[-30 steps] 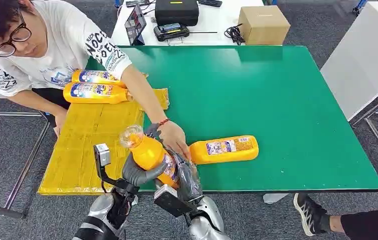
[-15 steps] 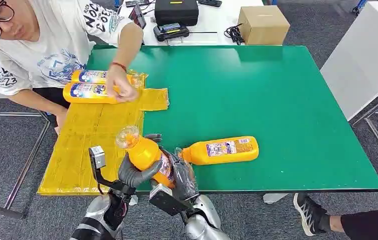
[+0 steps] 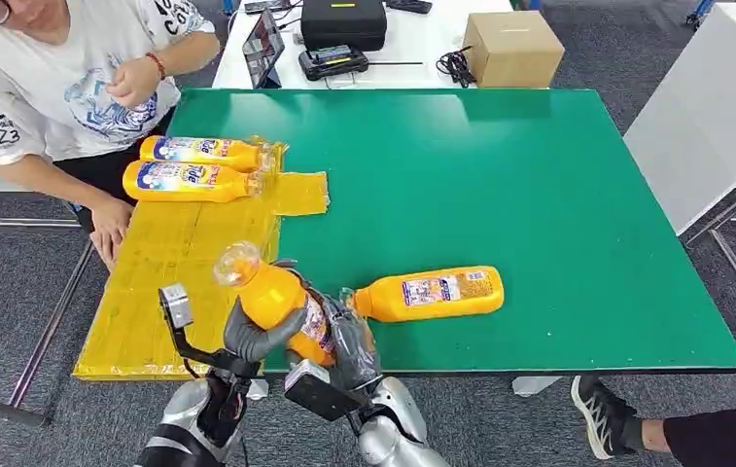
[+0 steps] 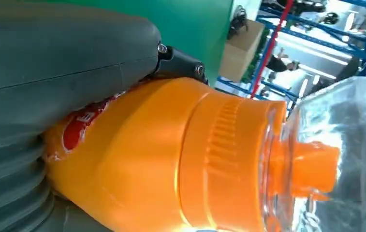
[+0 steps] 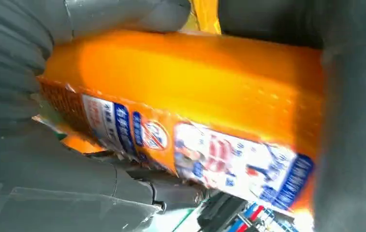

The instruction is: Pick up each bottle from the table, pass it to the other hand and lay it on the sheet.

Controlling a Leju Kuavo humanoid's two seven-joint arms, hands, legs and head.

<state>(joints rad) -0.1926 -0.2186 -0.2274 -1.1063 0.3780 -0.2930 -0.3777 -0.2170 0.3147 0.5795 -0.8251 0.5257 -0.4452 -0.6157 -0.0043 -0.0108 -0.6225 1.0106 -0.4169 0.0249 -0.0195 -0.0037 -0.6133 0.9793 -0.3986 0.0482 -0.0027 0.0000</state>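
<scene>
An orange bottle [image 3: 281, 300] with a clear cap is held tilted above the table's front edge, cap pointing up and to the left. My left hand [image 3: 253, 338] grips its middle and my right hand [image 3: 349, 342] wraps its base. In the left wrist view the bottle [image 4: 171, 159] lies against my left hand [image 4: 50, 72]. The right wrist view has its labelled body [image 5: 185, 111] inside my right hand [image 5: 50, 164]. A second orange bottle [image 3: 430, 292] lies on the green table [image 3: 500, 185]. Two more bottles [image 3: 193, 181] [image 3: 200, 150] lie side by side on the yellow sheet [image 3: 174, 268].
A person [image 3: 43, 78] sits at the table's far left corner, one hand [image 3: 109, 219] resting beside the sheet. A cardboard box [image 3: 512, 47] and black cases [image 3: 344, 21] stand on the white table behind. A white cabinet [image 3: 714, 107] stands at the right.
The person's arm has drawn back from the near bottle, past the sheet, to their chest. Both my hands have carried the held bottle a little to the left, toward the sheet.
</scene>
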